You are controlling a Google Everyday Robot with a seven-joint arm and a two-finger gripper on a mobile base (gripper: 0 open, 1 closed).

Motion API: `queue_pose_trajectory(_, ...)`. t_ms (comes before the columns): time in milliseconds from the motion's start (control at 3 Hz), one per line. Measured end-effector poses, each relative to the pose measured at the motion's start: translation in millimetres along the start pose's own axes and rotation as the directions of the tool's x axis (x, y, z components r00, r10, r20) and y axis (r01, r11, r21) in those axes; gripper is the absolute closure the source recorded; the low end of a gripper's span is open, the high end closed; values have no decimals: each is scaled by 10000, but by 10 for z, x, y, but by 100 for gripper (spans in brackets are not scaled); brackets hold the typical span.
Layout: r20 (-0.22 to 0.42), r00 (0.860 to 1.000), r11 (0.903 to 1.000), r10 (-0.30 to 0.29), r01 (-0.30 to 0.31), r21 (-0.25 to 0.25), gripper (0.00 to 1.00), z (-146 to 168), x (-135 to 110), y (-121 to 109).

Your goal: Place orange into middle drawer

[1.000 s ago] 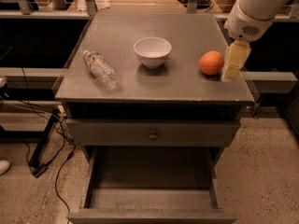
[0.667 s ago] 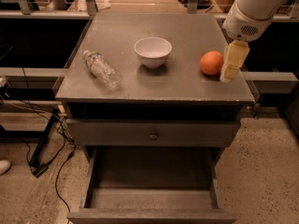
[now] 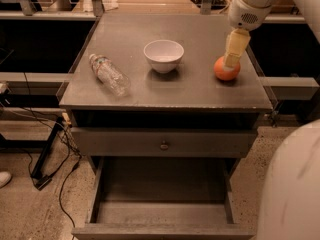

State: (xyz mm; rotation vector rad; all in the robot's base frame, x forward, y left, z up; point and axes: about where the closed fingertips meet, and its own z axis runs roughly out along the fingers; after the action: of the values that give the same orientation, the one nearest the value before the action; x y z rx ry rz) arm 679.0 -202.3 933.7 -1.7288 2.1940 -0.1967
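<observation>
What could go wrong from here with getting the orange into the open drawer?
1. The gripper sits over the orange, which lies near the right edge of the cabinet top; an off-centre contact could roll it off.
2. The middle drawer is open far below, with low walls; a high release might bounce the orange out.

White arm (image 3: 252,4) reaches in from upper right — gripper (image 3: 231,63) points down at a tilt.
</observation>
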Motion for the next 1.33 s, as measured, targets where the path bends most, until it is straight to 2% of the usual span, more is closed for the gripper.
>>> queue_pose_trajectory(333, 31, 10000, 10000, 6, -6, 58, 0, -11, -7, -19)
queue_pose_trajectory(1333, -28, 9989, 9970, 460, -460, -621, 0, 674, 19, -89)
